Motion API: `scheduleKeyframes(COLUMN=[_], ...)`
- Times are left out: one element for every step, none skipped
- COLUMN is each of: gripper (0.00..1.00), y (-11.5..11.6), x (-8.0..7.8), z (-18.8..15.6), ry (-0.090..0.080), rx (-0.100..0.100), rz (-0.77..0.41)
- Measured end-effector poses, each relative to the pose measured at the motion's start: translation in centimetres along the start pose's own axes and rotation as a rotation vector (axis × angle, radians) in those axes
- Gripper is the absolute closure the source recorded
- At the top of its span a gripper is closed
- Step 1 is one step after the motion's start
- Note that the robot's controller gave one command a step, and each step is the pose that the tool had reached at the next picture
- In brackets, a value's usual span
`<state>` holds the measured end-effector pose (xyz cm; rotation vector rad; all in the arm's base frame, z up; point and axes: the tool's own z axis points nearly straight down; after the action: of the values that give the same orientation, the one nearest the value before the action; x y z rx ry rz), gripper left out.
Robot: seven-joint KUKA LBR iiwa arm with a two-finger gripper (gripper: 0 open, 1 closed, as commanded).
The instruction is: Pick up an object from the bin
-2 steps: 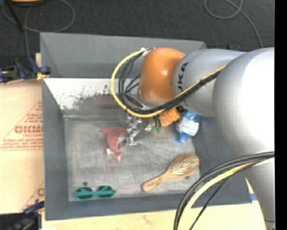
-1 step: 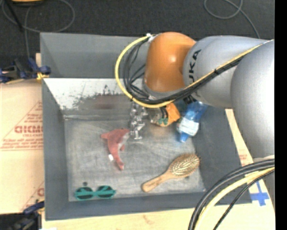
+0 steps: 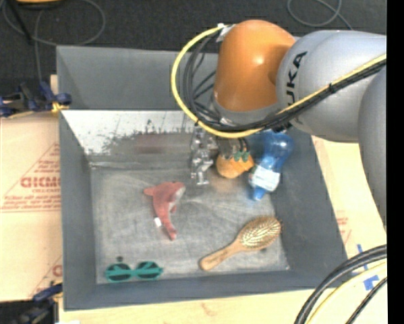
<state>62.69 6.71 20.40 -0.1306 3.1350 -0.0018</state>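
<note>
My gripper (image 3: 200, 173) hangs below the orange wrist cover, near the back of the bin at its middle. Just below and to its left a pink-red soft toy (image 3: 164, 206) lies on the bin floor, apart from the gripper. To the gripper's right sits a small orange toy fruit with a green top (image 3: 230, 165), close beside it. A blue plastic bottle with a white label (image 3: 268, 166) lies further right, partly under the arm.
A wooden hairbrush (image 3: 245, 240) lies at the front right of the bin floor, handle pointing left. A pair of green toy glasses (image 3: 134, 271) rests in the front left corner. The arm covers the bin's back right.
</note>
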Motion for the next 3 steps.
scheduleKeyframes(gripper=[0.00, 0.00, 1.00], y=[0.6, 0.6, 1.3], x=[0.1, 0.0, -1.0], z=[5.9, 5.6, 12.9], ry=[0.003, 0.000, -0.006], rx=[-0.002, -0.002, -0.001], rz=[0.146, 0.145, 0.060])
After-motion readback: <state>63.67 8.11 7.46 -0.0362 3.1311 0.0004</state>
